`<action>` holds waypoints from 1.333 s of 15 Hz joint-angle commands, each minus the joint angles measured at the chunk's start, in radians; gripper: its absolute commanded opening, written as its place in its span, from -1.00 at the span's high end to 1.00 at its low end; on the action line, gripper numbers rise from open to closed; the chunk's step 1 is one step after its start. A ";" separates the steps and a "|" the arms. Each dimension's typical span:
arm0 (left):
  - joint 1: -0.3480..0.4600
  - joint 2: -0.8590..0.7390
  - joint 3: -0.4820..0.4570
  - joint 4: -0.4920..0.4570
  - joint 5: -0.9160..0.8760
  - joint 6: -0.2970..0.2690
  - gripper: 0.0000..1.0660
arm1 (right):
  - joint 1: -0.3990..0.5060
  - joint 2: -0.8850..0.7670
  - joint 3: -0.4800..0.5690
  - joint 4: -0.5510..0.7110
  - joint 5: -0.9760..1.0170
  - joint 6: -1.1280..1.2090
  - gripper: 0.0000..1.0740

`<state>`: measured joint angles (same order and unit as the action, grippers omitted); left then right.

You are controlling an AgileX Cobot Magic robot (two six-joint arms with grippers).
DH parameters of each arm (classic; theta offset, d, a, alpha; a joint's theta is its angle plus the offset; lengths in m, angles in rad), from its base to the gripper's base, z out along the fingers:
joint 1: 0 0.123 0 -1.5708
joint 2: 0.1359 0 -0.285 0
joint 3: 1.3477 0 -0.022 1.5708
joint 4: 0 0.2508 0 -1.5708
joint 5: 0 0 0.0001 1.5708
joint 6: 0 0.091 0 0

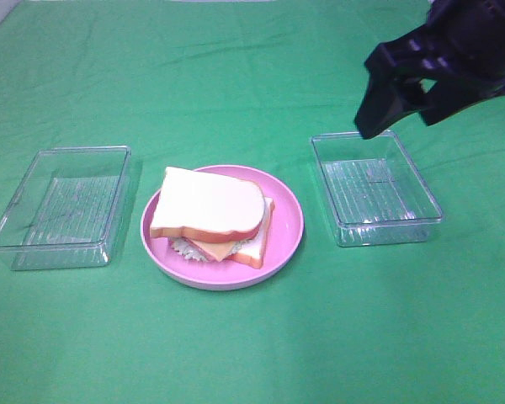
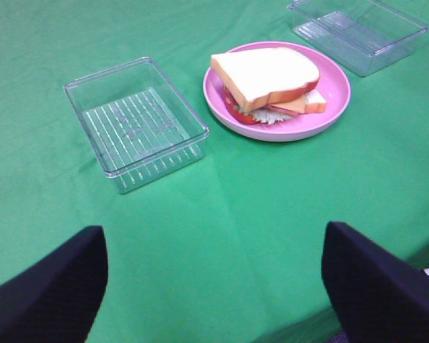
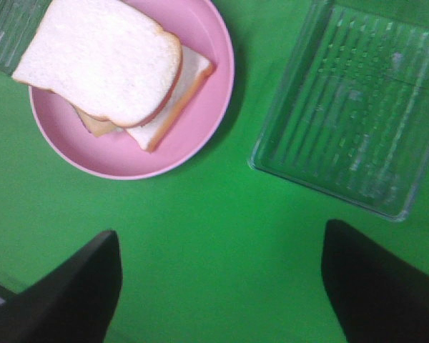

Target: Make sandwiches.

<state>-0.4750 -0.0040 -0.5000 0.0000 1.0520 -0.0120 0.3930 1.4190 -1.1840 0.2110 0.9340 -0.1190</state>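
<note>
Sandwich [image 1: 212, 216] stands assembled on pink plate [image 1: 290, 220]. Both hands, right hand [image 1: 404, 101] included, jaws apart, empty. Next: likely retreat clear.

pink plate [image 1: 288, 240]: centre | clear boxes [image 1: 61, 206] [image 1: 375, 187]: either side, apart | green cloth [image 1: 252, 337]: underneath

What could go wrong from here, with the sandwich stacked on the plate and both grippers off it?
1. The top bread slice sits skewed on the sandwich, overhanging the lower slice; a nudge might slide it off.
2. The right gripper, open and empty, hangs over the far edge of the right clear box; a low move could clip its rim.
3. The stack sits off-centre on the pink plate, so a slipped slice might land on the cloth.
</note>
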 commanded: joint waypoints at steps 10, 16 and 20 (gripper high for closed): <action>-0.005 -0.023 0.002 0.000 -0.009 0.006 -0.46 | -0.003 -0.680 0.195 -0.105 0.298 0.036 -0.36; -0.005 -0.023 0.002 -0.010 -0.009 0.017 -0.46 | -0.003 -1.052 0.531 -0.105 0.295 -0.001 -0.36; -0.005 -0.023 0.002 -0.010 -0.009 0.017 -0.46 | -0.003 -1.179 0.637 -0.100 0.205 -0.043 -0.35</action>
<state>-0.4750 -0.0040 -0.5000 0.0000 1.0520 0.0000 0.3930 0.2510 -0.5480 0.1170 1.1680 -0.1450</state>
